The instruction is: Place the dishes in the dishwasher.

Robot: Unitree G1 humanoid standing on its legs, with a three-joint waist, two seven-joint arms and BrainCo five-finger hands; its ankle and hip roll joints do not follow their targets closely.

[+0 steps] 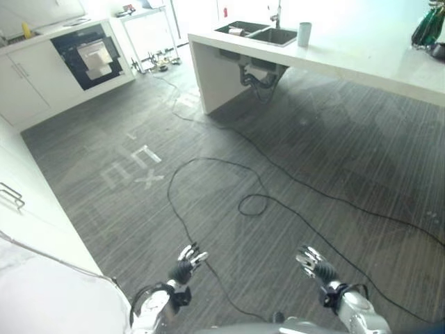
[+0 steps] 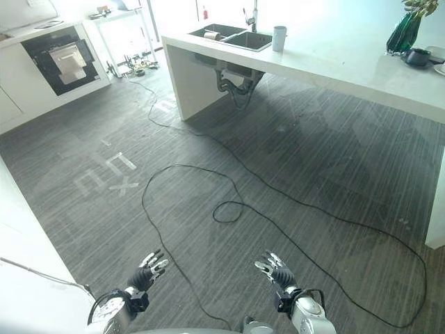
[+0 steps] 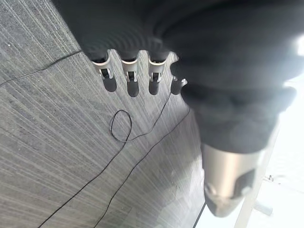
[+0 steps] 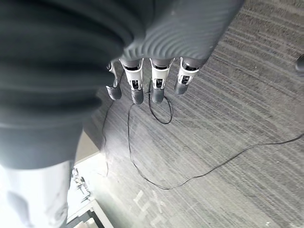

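Head view: white cup [image 1: 304, 34] upright on counter [image 1: 361, 56]

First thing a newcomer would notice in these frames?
Both hands, the left hand and the right hand, hang open and empty over bare grey floor, far from any dishes. Ahead on the right stands a white counter with a sink and a cup beside it; at the far left a dark oven sits in white cabinets.
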